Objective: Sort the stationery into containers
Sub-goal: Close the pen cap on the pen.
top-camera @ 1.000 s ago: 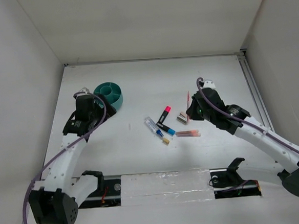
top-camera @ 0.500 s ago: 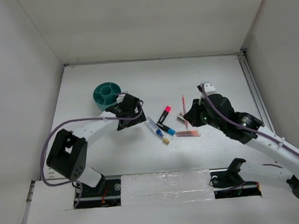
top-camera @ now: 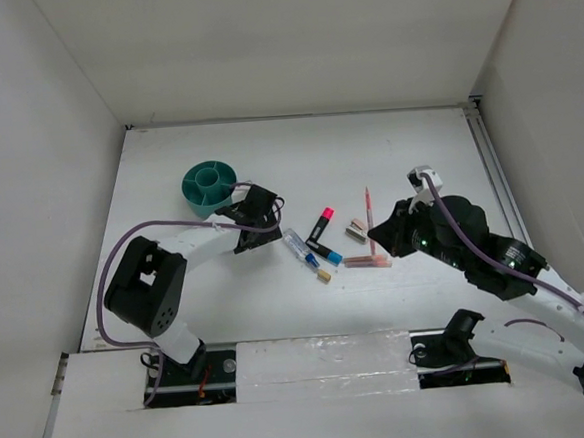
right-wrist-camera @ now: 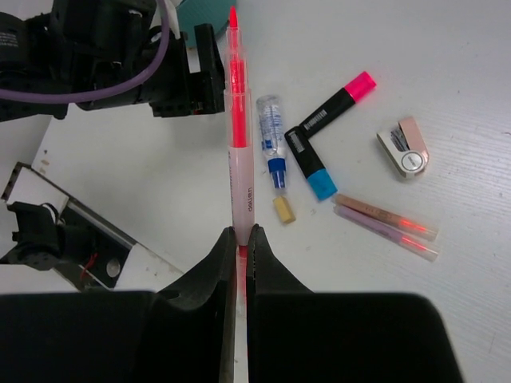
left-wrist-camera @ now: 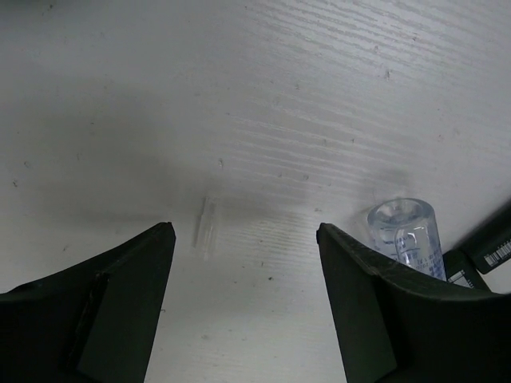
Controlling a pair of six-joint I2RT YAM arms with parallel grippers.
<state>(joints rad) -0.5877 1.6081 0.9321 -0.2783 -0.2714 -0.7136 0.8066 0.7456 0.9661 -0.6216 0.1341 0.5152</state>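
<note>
Plain white walls (top-camera: 260, 41) enclose a white wood-grain table (top-camera: 417, 140) under even light.

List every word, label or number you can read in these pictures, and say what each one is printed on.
"deli": on the pale barrel of the red pen held in the right pincer.
White print on the pink-capped marker: too small to read.
White print on the blue-capped marker: too small to read.
No other text can be read.
</note>
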